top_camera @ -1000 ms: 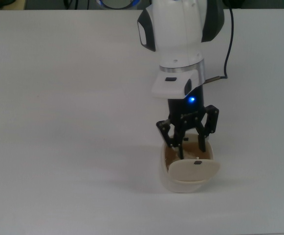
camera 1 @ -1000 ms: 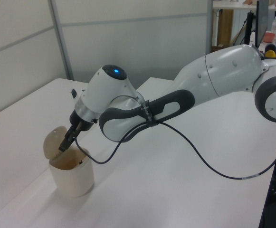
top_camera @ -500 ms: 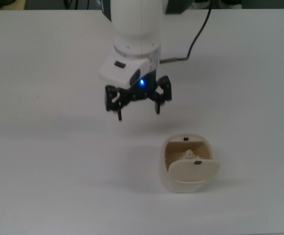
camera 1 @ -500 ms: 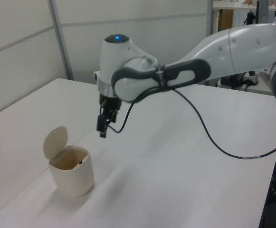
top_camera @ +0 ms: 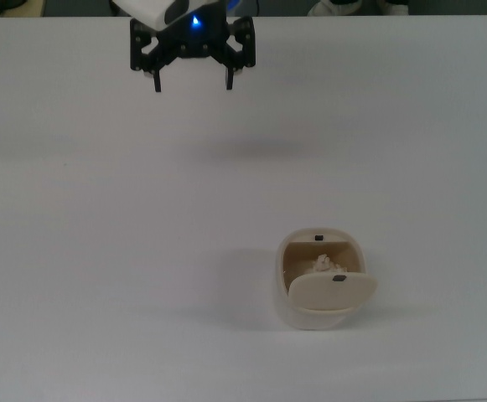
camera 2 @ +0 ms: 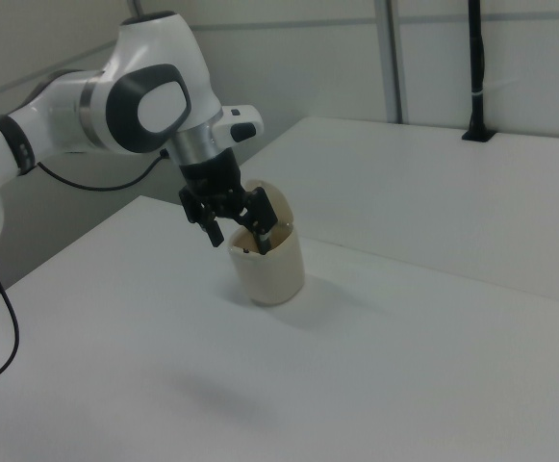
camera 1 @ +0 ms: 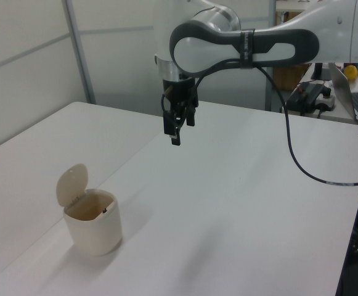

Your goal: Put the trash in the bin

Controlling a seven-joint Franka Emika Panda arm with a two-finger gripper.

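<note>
In the top view, the gripper (top_camera: 193,82) hangs at the upper edge with its two fingers (top_camera: 157,83) spread wide and nothing between them, well apart from the bin (top_camera: 320,311). The paper wad (top_camera: 323,265) lies inside the bin, behind the tilted oval lid (top_camera: 333,292).

In the left view, the gripper (camera 1: 177,134) hangs high above the white table (camera 1: 240,203), empty; the bin (camera 1: 93,229) stands well apart with its lid (camera 1: 71,184) up.

In the right view, the gripper (camera 2: 236,234) overlaps the bin (camera 2: 271,265), fingers parted.
</note>
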